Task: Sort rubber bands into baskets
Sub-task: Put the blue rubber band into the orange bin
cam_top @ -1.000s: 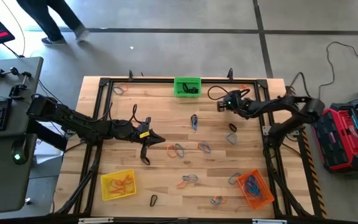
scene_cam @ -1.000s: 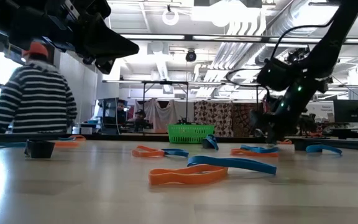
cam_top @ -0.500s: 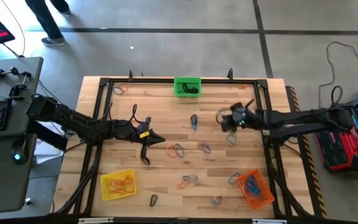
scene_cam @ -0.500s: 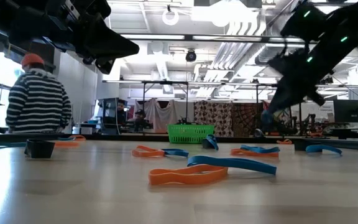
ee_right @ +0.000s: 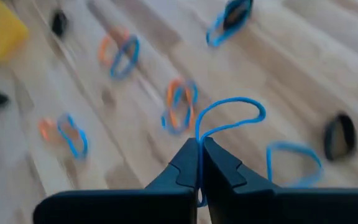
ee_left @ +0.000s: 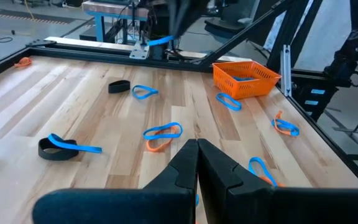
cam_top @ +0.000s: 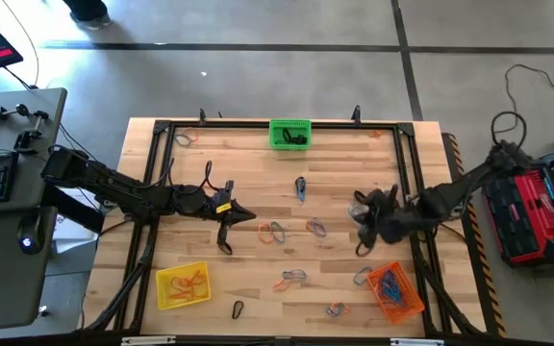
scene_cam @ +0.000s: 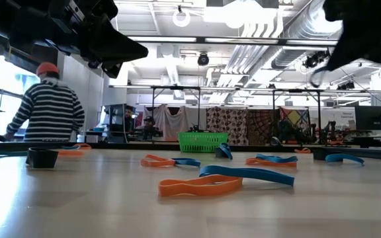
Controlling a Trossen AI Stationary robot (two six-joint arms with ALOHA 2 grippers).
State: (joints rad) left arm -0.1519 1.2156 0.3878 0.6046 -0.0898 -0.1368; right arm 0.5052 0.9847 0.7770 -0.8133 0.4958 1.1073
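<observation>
The tabletop [cam_top: 258,154] is the landmark here. The left arm stretches low across its left half, left gripper [cam_top: 225,240] angled down near the middle, jaws pressed together on nothing. The right arm reaches in over the right edge, right gripper [ee_right: 199,163] hovering just up-table of the orange basket [cam_top: 394,292], jaws pinching a blue rubber band [ee_right: 229,118]. Green basket [cam_top: 289,134] sits at the far edge, yellow basket [cam_top: 183,285] at the near-left corner. Loose bands are scattered around the middle.
</observation>
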